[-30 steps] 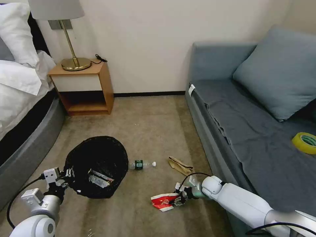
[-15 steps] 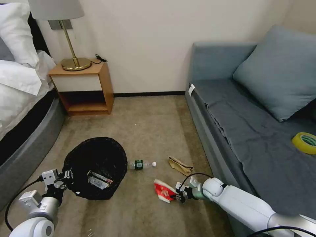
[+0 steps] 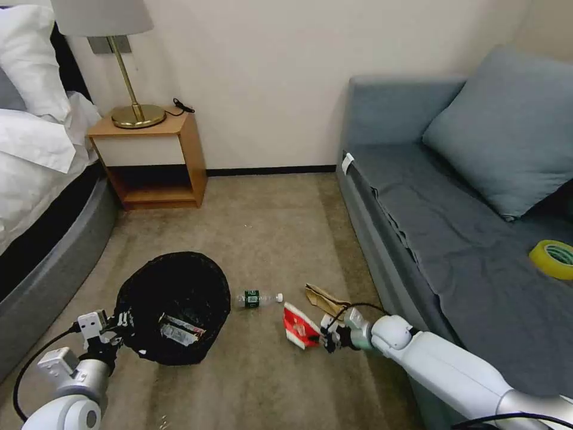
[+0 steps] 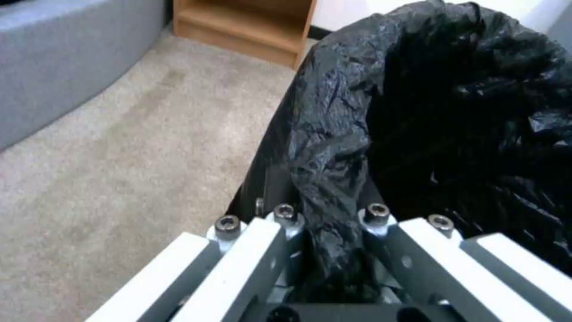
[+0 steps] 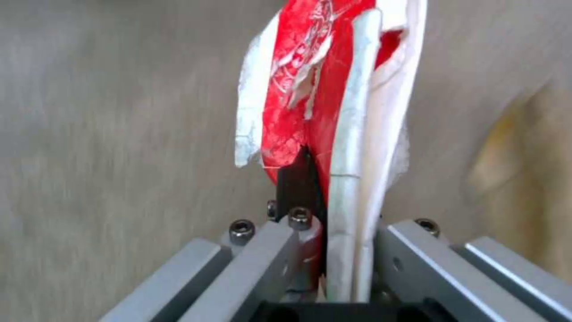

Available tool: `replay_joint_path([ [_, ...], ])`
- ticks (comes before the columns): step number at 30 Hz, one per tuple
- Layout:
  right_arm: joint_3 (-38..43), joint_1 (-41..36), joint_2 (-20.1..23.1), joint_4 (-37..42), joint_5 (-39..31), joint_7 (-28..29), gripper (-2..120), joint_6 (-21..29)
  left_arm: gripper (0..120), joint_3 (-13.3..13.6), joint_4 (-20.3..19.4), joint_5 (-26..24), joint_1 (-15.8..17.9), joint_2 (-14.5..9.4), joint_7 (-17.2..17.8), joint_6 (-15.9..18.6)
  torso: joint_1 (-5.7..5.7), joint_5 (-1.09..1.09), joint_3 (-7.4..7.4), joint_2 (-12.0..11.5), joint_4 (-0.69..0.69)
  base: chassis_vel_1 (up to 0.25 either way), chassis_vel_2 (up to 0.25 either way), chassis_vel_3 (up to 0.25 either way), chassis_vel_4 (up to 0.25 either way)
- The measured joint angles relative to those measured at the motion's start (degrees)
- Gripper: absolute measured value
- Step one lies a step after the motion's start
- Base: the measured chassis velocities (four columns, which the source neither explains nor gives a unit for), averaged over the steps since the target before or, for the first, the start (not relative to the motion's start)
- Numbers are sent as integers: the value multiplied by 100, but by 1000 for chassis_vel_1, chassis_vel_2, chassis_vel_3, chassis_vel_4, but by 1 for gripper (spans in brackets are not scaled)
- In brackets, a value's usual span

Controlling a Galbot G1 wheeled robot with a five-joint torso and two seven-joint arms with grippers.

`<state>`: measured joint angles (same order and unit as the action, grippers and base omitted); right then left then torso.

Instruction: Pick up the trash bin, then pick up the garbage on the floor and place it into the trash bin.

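1. The carton is now off the carpet. A second ago it lay flat; half a second ago it was tipping up; now it stands on edge, pinched in the right gripper, which has moved up and slightly toward the sofa.
2. In the right wrist view the jaws are clamped on the carton's lower edge, with the red-and-white sheet sticking out beyond them.
3. The left gripper is closed on the rim of the bin. In the left wrist view the black liner is squeezed between its jaws. The bin has shifted only a little.
4. My reading: the grasp has worked, so the carton's pick is done and it has yet to be carried across to the bin, which sits to the left of it.
5. A wrapper already lies inside the bin. The bottle and the brown paper are on the floor between bin and sofa, the paper just behind the carton.
6. Hard to tell: whether the bin is lifted or resting on the carpet, since its base is hidden by the liner. The bin's depths are dark in the left wrist view, and the carpet under the carton is blurred in the right wrist view.
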<state>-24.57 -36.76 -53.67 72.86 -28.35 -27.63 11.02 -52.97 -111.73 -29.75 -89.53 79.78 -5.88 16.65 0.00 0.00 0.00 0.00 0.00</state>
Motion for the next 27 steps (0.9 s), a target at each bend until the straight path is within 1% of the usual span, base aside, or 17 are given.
replay_joint_path([
  [2,324,-21,156,515,-66,132,0,26,4,59,74,-24,14,-5,7,8,0,0,0,0,1,0,0,0,0],
  [4,403,-28,204,651,-91,186,0,31,4,84,96,-29,19,-6,8,9,0,0,0,0,1,0,0,0,0],
  [5,568,-36,323,989,-174,340,0,45,4,132,132,-34,26,-8,8,12,0,0,0,0,0,0,0,0,0],
  [6,603,-36,344,1058,-195,371,0,50,4,145,143,-35,29,-8,8,13,0,0,0,0,0,0,0,0,0],
  [8,940,-35,516,1811,-421,639,0,159,4,230,196,-39,53,-23,2,28,0,0,0,0,-1,0,0,0,0],
  [10,976,-27,530,1924,-452,670,0,181,4,243,199,-42,56,-28,2,33,0,0,0,0,-1,0,0,0,0],
  [12,1050,120,593,2606,-712,923,0,333,4,366,221,-77,73,-56,-4,80,0,0,0,0,0,0,0,0,0],
  [14,925,269,607,2987,-871,1100,0,434,4,453,255,-85,89,-72,-14,103,0,-1,0,0,0,0,0,0,0],
  [15,925,269,607,2987,-871,1100,0,434,4,453,255,-85,89,-72,-14,103,0,-1,0,0,0,0,0,0,0],
  [19,424,586,546,3606,-1116,1365,0,626,4,625,320,-123,112,-107,-41,168,0,-1,0,0,0,0,0,0,0],
  [20,424,586,546,3606,-1116,1365,0,626,4,625,320,-123,112,-107,-41,168,0,-1,0,0,0,0,0,0,0],
  [24,-186,775,470,3800,-1081,1421,0,663,4,713,300,-185,94,-141,-112,236,0,-1,0,0,1,0,0,0,0],
  [27,-408,801,404,3787,-978,1419,0,664,4,768,278,-199,83,-143,-138,255,0,0,0,0,0,0,0,0,0],
])
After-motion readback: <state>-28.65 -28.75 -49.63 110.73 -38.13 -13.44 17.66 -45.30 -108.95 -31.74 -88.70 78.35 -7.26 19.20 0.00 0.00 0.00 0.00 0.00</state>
